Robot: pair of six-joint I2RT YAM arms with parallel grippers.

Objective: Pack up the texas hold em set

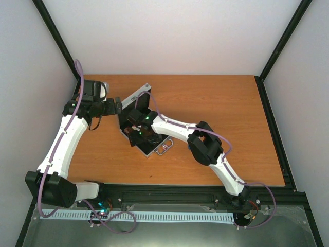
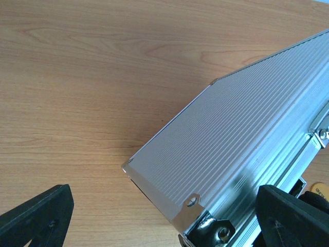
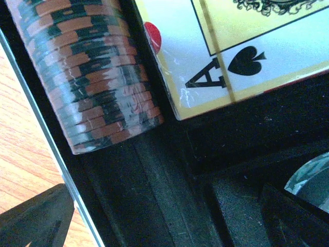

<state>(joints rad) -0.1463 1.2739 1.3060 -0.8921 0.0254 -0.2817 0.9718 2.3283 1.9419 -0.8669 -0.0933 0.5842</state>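
Observation:
The silver aluminium case (image 1: 152, 150) lies open at the table's middle left, its ribbed lid (image 1: 135, 98) raised. My left gripper (image 1: 119, 107) is open beside the lid. In the left wrist view its fingers (image 2: 36, 216) stand wide on either side of the lid's (image 2: 247, 118) lower corner, gripping nothing. My right gripper (image 1: 138, 129) is open and empty low inside the case. Its wrist view shows a stack of orange-and-dark chips (image 3: 92, 77) in a slot of the black lining (image 3: 169, 195), a card deck (image 3: 231, 46) with the ace of spades face up, and a clear disc (image 3: 314, 180).
The metal handle (image 1: 163, 148) sticks out at the case's near side. Bare wooden table (image 1: 221, 103) stretches to the right and back. A black corner bracket (image 2: 218, 232) sits on the lid, with a yellow-orange piece (image 2: 320, 188) past it. White walls enclose the table.

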